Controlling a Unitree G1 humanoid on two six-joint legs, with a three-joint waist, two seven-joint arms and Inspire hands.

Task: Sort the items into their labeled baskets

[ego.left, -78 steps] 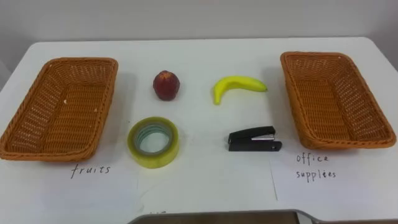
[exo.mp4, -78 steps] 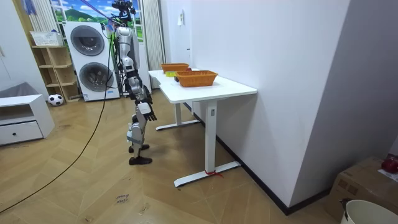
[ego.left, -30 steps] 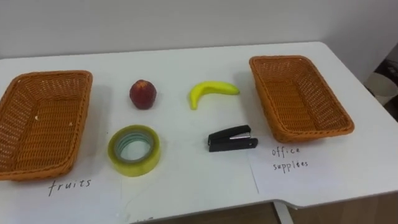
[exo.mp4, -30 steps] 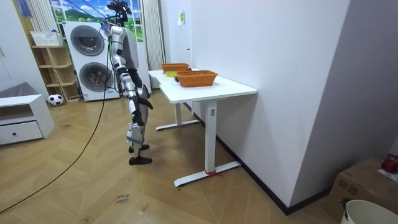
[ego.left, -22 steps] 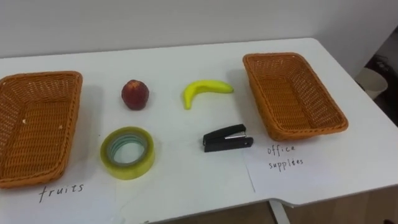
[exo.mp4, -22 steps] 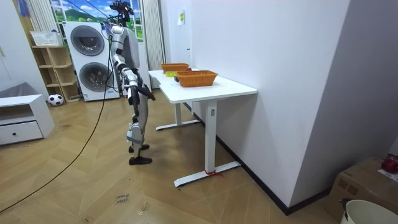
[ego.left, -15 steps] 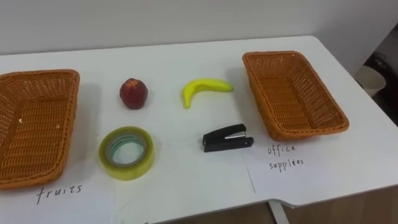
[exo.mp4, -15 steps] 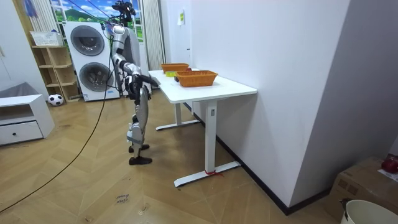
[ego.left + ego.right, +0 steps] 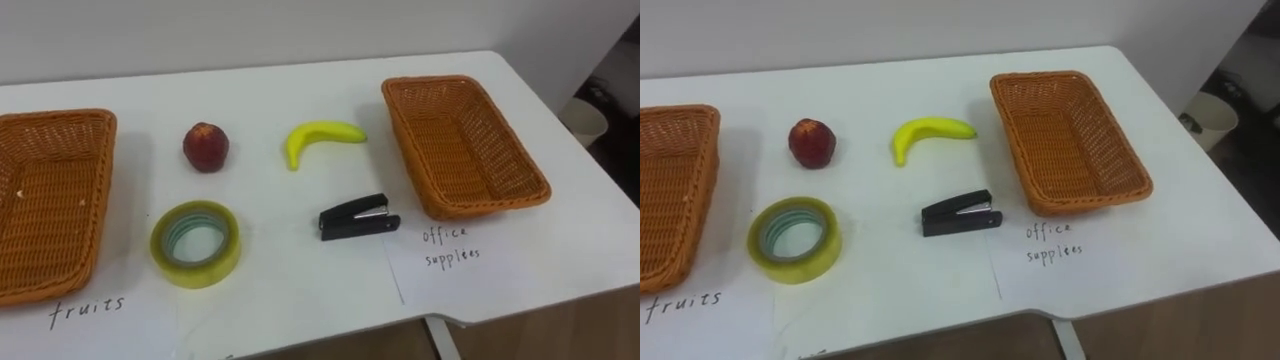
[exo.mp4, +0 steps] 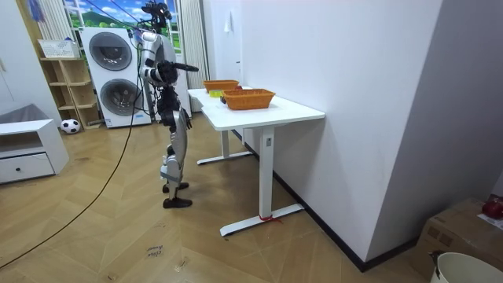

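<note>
Stock on the table point(image 9: 280, 295), left to right, as I log it from the remote station.

1. Left wicker basket point(image 9: 45, 200): empty. A handwritten label point(image 9: 88, 308) lies in front of it. I take this one for fruit.
2. Roll of clear tape point(image 9: 195, 243): lying flat near the front, beside that basket but apart from it.
3. Peach point(image 9: 205, 146): behind the tape, standing free.
4. Banana point(image 9: 318, 138): mid-table, on its side.
5. Black stapler point(image 9: 358, 216): in front of the banana, lying crosswise, near the right basket's front corner but not touching it.
6. Right wicker basket point(image 9: 470, 150): empty. A second label point(image 9: 448, 247) lies in front of it. I take this one for office supplies.

Robot, room view: it stands at the table's long side with a washing machine point(image 10: 110, 51) behind it. One robot hand point(image 10: 193, 68) is held out level toward the table. It is the right hand, and it is open.

Status: nothing is sorted, and all four items lie loose on the table.

Step in hand, by my judgement, is the approach for a first pick. I would start with the stapler, since it has the shortest carry:
- Come down from above and grip across its narrow body.
- Lift it clear of the basket's rim before crossing over.
- Release it low inside the basket.

The peach may roll, so I would close round it squarely rather than nudge it.
</note>
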